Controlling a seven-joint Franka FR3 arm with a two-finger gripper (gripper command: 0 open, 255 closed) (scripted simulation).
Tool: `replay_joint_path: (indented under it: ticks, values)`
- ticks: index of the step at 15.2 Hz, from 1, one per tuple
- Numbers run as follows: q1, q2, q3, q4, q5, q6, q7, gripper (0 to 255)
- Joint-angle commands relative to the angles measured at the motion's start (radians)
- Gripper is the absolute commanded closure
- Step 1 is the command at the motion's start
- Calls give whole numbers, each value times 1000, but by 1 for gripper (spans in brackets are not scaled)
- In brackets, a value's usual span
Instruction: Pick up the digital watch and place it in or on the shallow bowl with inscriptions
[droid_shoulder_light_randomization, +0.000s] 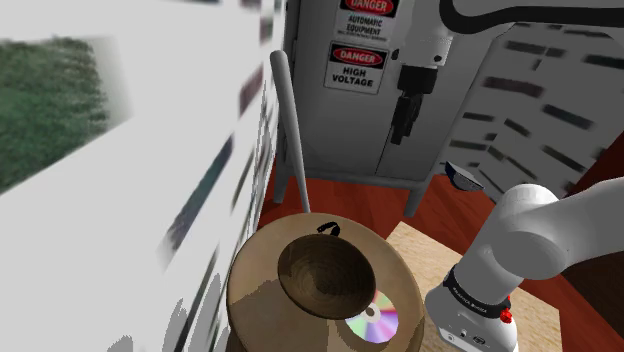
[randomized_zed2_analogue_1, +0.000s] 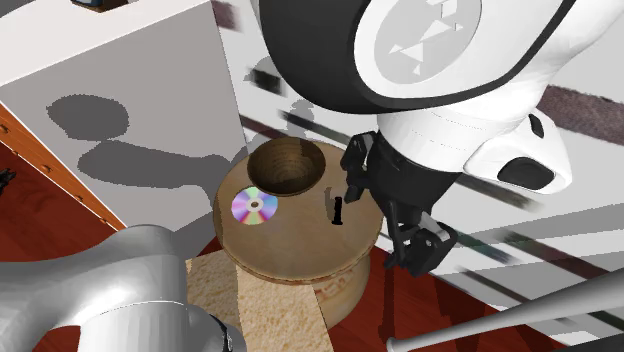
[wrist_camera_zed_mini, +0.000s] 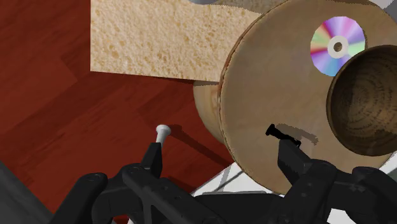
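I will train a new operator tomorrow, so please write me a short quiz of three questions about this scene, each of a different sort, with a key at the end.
1. True or false: the small black digital watch already lies inside the brown wooden shallow bowl.
2. Which thing lies flat on the round wooden table, next to the bowl?
A) a shiny rainbow-coloured disc
B) a red cup
C) a green book
3. In the wrist view, are the fingers of the black end effector open or shut?

Key
1. False: the watch lies on the table, outside the bowl.
2. A
3. Open, with nothing between them.
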Motion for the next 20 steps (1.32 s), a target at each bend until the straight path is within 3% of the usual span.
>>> replay_joint_path:
  ticks: [1,11,20]
  values:
    - [0,0,0,0,0,0,0,0]
    - [75,202,160,-86,86,219,150,0]
    - [133,488,290,-62,122,415,286,0]
